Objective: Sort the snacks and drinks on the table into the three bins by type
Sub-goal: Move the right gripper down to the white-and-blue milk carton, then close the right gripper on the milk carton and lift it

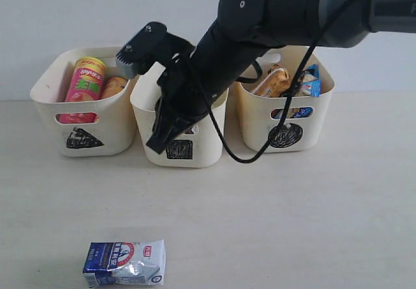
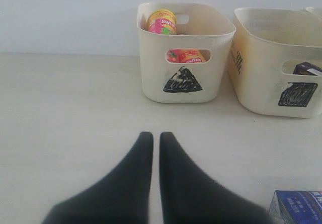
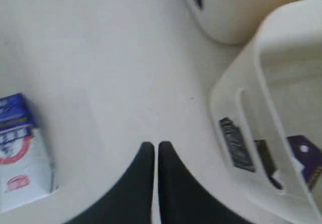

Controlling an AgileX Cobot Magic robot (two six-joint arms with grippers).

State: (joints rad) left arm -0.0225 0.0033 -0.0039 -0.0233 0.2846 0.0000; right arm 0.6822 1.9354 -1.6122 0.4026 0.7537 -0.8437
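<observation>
The blue-and-white milk pouch (image 1: 123,263) lies flat on the table (image 1: 292,224) near its front edge. My right gripper (image 1: 156,145) hangs shut and empty in front of the square bin (image 1: 203,151), tips pointing down, well back from the pouch (image 3: 20,153). A purple carton (image 3: 304,156) sits inside that bin. The triangle bin (image 1: 49,107) holds the pink-red tube (image 1: 86,80) and the yellow-red tube (image 1: 114,86). In the circle bin (image 1: 253,123) are the orange bag (image 1: 272,81) and the blue bag (image 1: 311,81). My left gripper (image 2: 156,135) is shut, empty, well above the table, with the pouch (image 2: 297,206) just beside it.
The three bins stand in a row against the pale back wall. A black cable (image 1: 247,156) loops down from my right arm across the gap between the square and circle bins. Bare table stretches in front of the bins on both sides of the pouch.
</observation>
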